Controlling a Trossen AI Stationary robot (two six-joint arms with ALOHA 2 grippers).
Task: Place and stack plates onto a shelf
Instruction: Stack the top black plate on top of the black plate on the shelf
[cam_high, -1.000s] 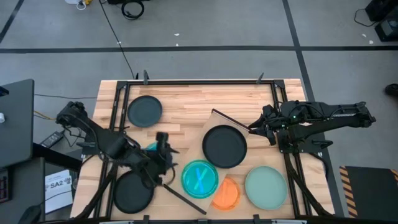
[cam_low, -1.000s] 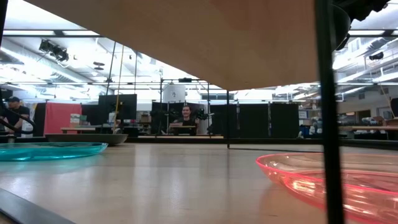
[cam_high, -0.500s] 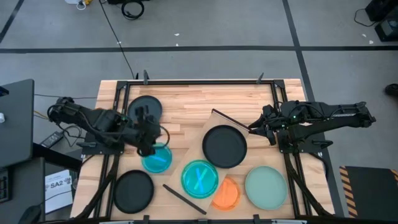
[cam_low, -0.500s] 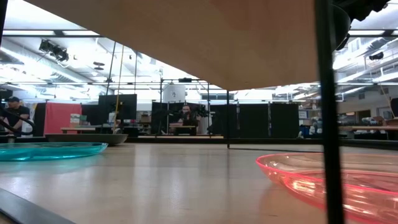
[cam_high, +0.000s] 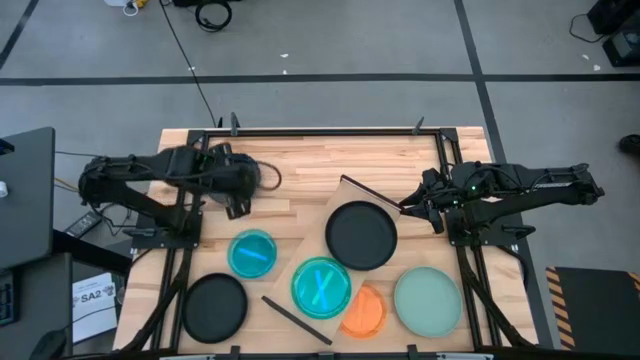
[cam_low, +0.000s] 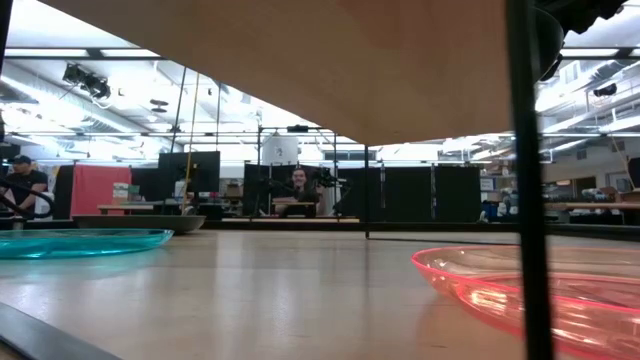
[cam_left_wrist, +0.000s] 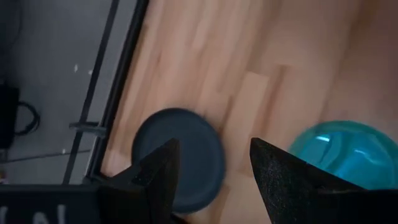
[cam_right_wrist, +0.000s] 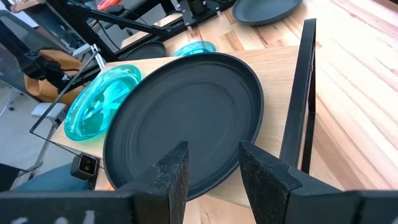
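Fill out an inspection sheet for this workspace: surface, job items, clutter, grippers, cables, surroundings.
Surface: planked wooden table, inside a dark frame.
Job's things: shelf angled, one black plate and large teal plate on it; black plates and, small teal plate, orange plate and mint plate on the table.
Clutter: none on the table.
Grippers: left gripper open, empty, above the far black plate; right gripper open beside the shelf.
Cables: black cable across the floor.
Surroundings: people in the room behind.
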